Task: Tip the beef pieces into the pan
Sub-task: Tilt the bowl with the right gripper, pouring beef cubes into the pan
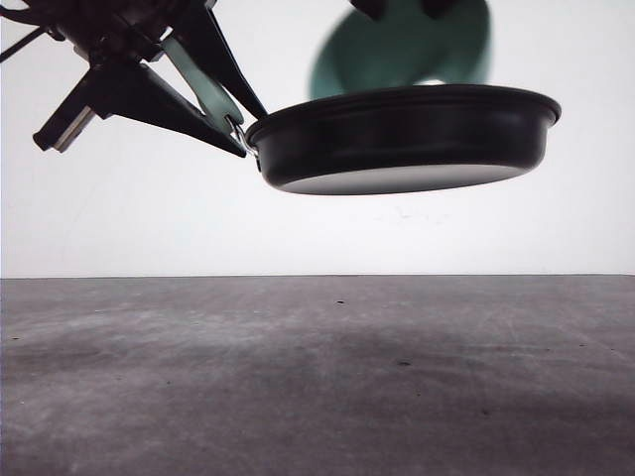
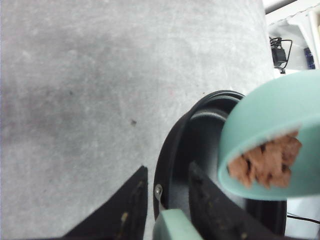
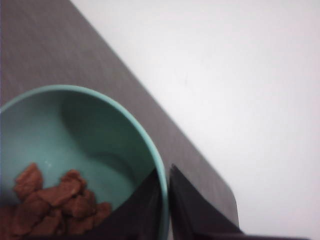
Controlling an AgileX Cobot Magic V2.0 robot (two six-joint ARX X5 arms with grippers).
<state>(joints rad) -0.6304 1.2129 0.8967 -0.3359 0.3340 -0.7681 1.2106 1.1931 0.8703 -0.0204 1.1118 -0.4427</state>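
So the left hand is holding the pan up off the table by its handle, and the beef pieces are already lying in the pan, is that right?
Not quite. The beef pieces are in the tilted teal bowl above the pan; the left wrist view shows that. The left hand does hold the pan off the table by its handle.

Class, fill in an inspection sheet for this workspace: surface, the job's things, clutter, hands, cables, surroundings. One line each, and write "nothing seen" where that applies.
Surface: grey table, scuffed, a few dark specks.
Job's things: black pan held in the air above the table; beef pieces heaped in a tilted teal bowl over the pan's opening, none seen in the pan.
Clutter: nothing seen.
Hands: left hand shut on the pan's mint-green handle; right hand shut on the bowl's rim.
Cables: black cable and plug beyond the table edge.
Surroundings: plain white wall.
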